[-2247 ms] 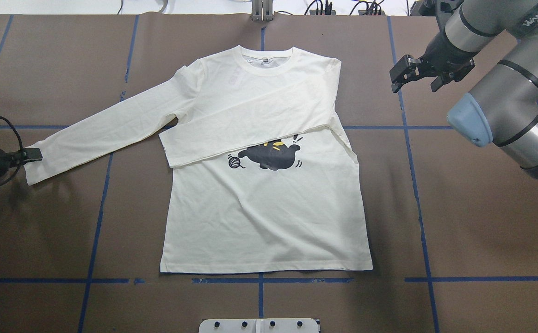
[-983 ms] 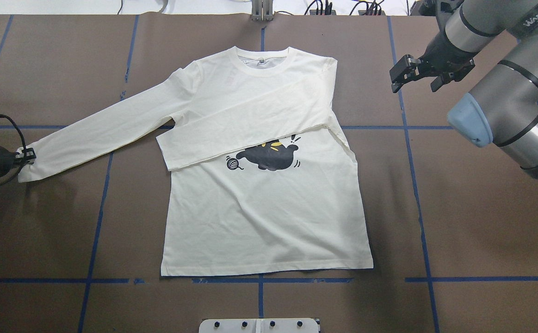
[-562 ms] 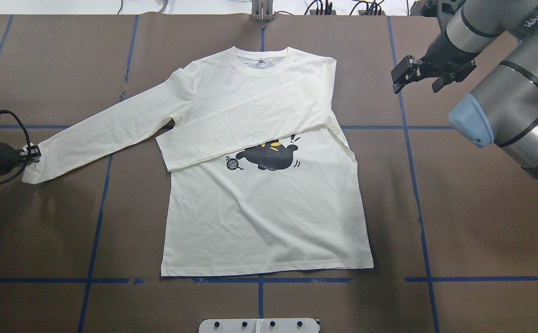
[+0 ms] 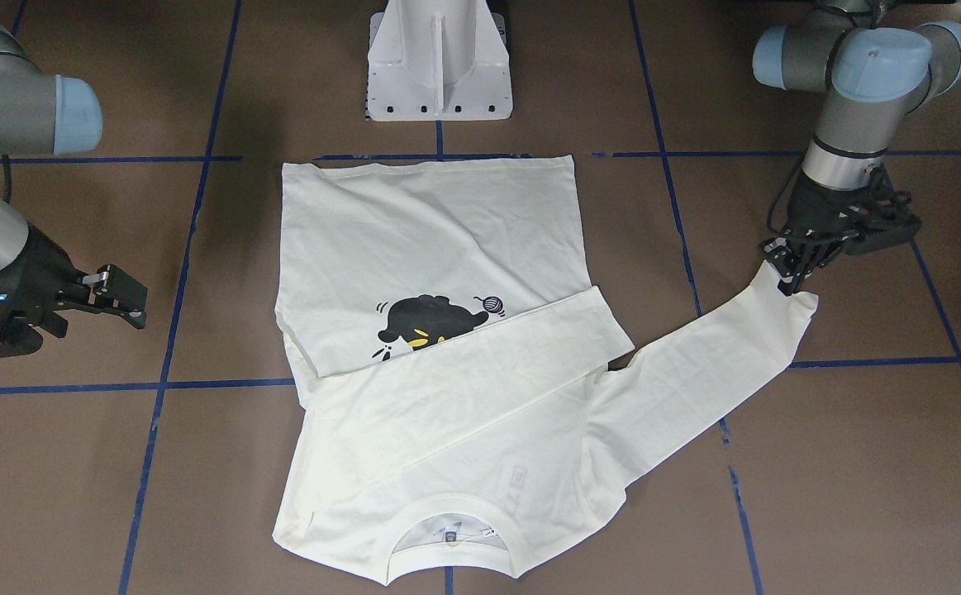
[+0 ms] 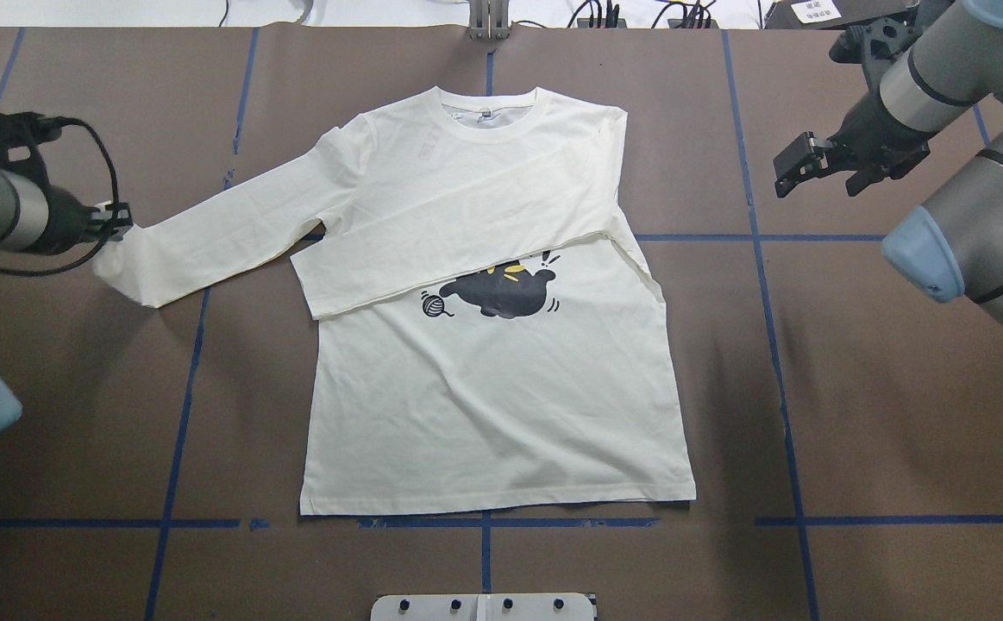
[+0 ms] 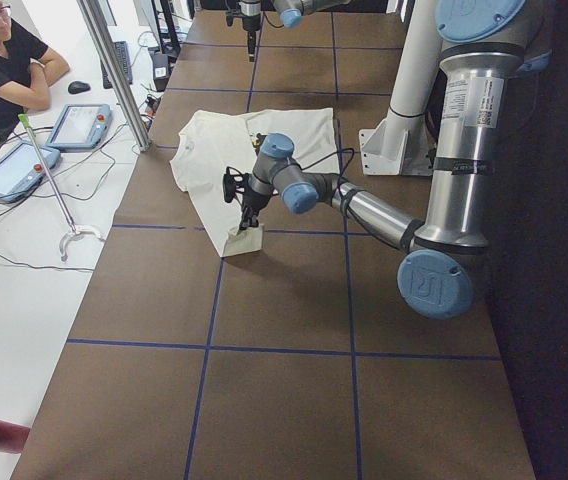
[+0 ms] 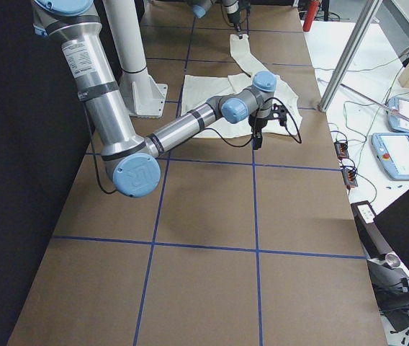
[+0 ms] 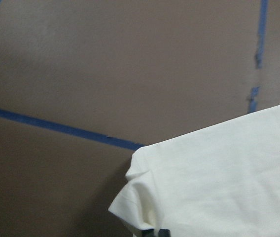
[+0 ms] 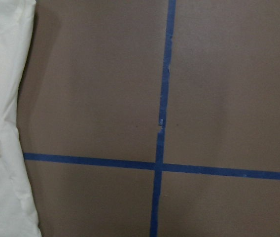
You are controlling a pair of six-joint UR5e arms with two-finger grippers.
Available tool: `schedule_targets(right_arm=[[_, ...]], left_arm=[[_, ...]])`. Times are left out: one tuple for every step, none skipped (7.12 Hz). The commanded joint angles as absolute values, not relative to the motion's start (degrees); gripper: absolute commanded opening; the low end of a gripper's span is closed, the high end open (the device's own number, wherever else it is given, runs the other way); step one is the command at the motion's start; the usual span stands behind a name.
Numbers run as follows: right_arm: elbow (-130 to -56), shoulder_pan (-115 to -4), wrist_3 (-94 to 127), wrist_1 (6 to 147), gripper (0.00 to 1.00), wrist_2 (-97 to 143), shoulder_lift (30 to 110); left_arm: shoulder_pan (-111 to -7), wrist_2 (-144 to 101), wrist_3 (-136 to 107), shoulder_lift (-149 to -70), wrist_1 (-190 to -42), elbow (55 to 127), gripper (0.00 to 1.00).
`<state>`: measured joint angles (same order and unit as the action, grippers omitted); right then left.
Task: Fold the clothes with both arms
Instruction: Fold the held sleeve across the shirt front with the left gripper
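Cream cotton covers the middle of the exterior front-facing view. The shirt lies flat on the desk, with one sleeve already folded across the chest and covering the top of the cat print. Well out from the cat print on the robot's left, the left pincer is clamped on the cuff of the outstretched sleeve. The right pincer hangs well apart from the cat print on the opposite side, jaws parted and holding nothing.

In the overhead exterior view, the cuff is raised and curled at the left pincer, and nothing pins the shirt body. I judge this the main risk: carrying the sleeve in toward the cat print could drag the shoulder and skew the sleeve folded there.

In the exterior left view, the cuff hangs from what looks like a small bite, so I think it could slip out mid-swing.

In the exterior right view, the right pincer points down at the desk near the shirt's edge. It is too small to tell more.

In the left wrist-mounted view, the cuff corner bunches at the fingertips, so a crease may get laid into the fold.

In the right wrist-mounted view, I see only the shirt's edge and blue tape on the desk.
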<state>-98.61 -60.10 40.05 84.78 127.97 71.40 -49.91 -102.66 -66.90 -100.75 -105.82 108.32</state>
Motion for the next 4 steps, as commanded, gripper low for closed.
schedule_targets(right_arm=[[-100.45, -62.30, 40.08, 81.92, 1.00, 128.49, 77.76], [-100.63, -63.18, 39.99, 82.00, 1.00, 128.58, 78.74], [-100.46, -63.28, 40.08, 82.09, 1.00, 128.50, 79.01], [-100.20, -63.19, 40.08, 82.09, 1.00, 128.50, 79.10]], left_arm=[[-52.81, -112.96, -65.92, -118.05, -94.87, 108.46, 0.00], [-52.82, -115.03, -66.53, -124.65, -92.75, 108.20, 0.00], [-52.74, -116.53, -70.01, -130.11, -92.90, 106.80, 0.00], [-52.56, -118.81, -75.36, -136.26, -93.07, 103.92, 0.00]])
